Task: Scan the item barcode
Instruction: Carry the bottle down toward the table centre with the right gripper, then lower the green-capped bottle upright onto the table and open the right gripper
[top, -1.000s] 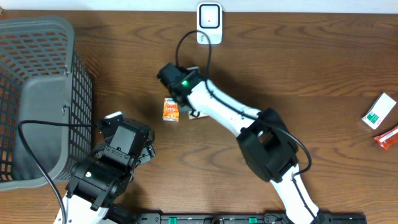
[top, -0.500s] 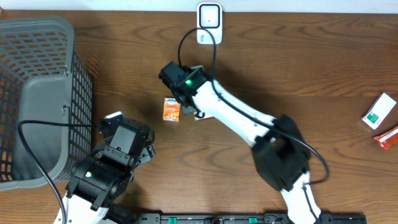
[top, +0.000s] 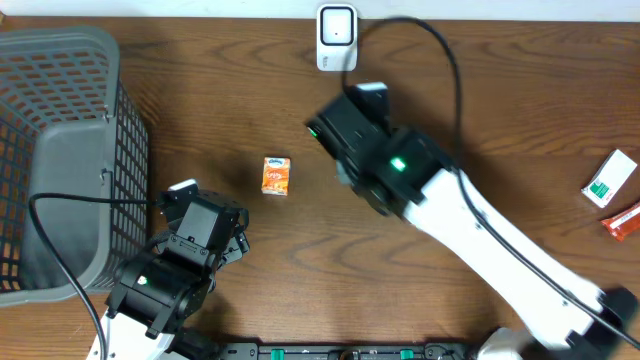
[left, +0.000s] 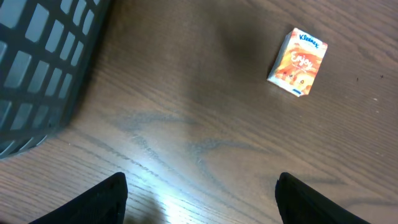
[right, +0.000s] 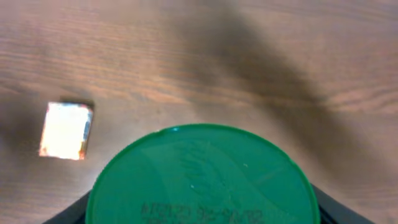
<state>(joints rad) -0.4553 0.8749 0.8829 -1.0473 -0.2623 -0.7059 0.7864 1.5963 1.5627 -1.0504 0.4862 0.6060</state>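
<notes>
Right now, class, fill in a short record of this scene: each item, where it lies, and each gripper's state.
scanner: top centre of the overhead view
tissue pack: lying flat, untouched, between basket and right arm
basket: far left
left gripper: open, empty
right gripper: closed on a green-topped item
right edge: white-green box, red packet

Round green lid (right: 202, 174), printed code on top, gripped in right tool (right: 202, 211)
</notes>
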